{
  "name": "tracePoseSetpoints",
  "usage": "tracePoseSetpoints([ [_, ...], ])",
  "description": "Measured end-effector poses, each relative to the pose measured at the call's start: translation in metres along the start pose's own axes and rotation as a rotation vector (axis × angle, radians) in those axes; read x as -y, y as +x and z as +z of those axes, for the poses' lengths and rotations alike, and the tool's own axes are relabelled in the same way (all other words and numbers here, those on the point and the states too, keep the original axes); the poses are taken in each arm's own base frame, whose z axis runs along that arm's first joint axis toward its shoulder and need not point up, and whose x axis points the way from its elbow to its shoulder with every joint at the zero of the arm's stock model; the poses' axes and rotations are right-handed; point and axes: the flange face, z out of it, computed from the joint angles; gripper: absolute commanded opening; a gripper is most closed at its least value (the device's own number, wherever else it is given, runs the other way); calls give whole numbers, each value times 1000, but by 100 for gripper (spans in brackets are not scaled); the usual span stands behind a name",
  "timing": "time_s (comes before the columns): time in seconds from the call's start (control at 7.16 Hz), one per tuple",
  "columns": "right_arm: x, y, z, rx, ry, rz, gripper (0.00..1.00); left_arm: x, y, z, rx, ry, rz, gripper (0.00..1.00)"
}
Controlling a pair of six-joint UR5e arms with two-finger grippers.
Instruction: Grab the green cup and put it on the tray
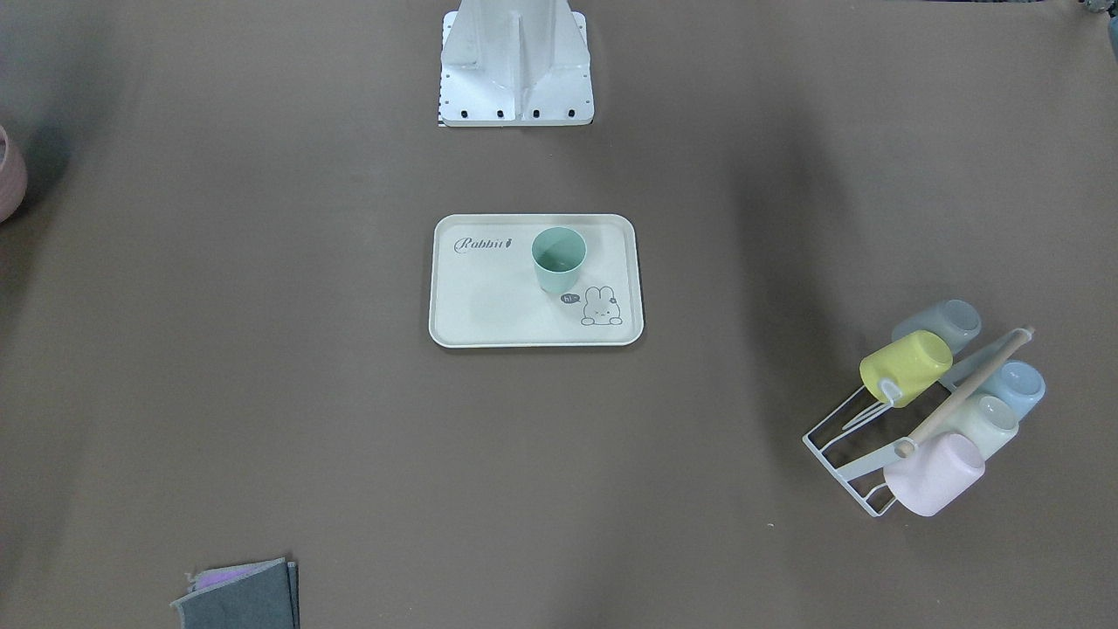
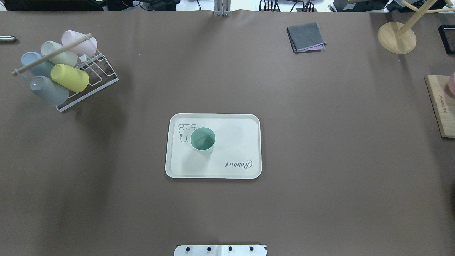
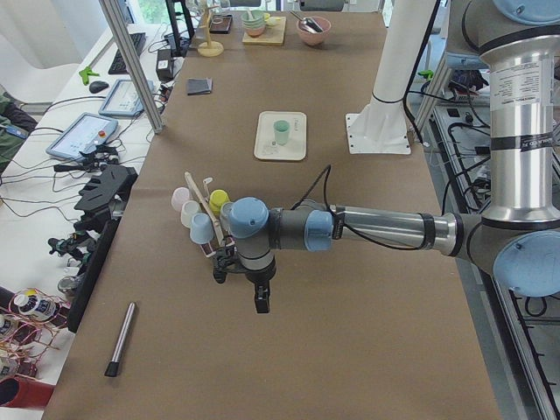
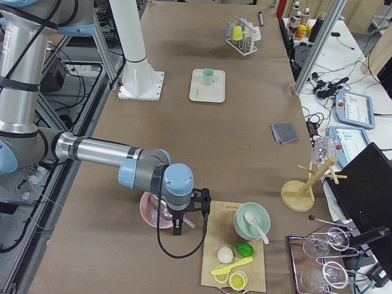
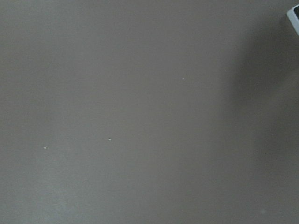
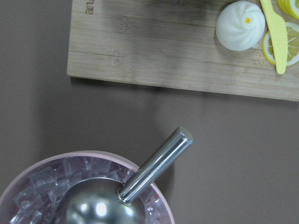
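The green cup (image 1: 558, 259) stands upright, mouth up, on the cream tray (image 1: 489, 319) with the "Rabbit" script, at the table's middle. Both also show in the overhead view: the cup (image 2: 202, 139) next to the bunny drawing and the tray (image 2: 238, 145). No gripper is near them. My left gripper (image 3: 260, 302) shows only in the exterior left view, hanging over bare table beside the cup rack; I cannot tell if it is open or shut. My right gripper (image 4: 177, 229) shows only in the exterior right view, over a pink bowl; I cannot tell its state.
A white wire rack (image 2: 93, 73) with several pastel cups, one yellow-green (image 2: 69, 77), stands at the far left. A folded grey cloth (image 2: 306, 36), a wooden stand (image 2: 396, 37) and a cutting board (image 2: 440, 106) are at the right. The pink bowl (image 6: 51, 161) holds ice and a metal scoop (image 6: 154, 165).
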Motion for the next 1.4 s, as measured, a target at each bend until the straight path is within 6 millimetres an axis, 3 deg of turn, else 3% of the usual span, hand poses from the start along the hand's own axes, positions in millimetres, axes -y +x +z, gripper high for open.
tracePoseSetpoints([
  [0.42, 1, 0, 0, 0, 1, -1, 100, -1, -10, 0, 13, -2, 177, 99],
  [0.7, 1, -1, -1, 0, 2, -1, 100, -5, -28, -8, -69, 23, 143, 99],
  [1.4, 1, -1, -1, 0, 2, 0, 100, -6, -30, -12, -174, 45, 119, 99],
])
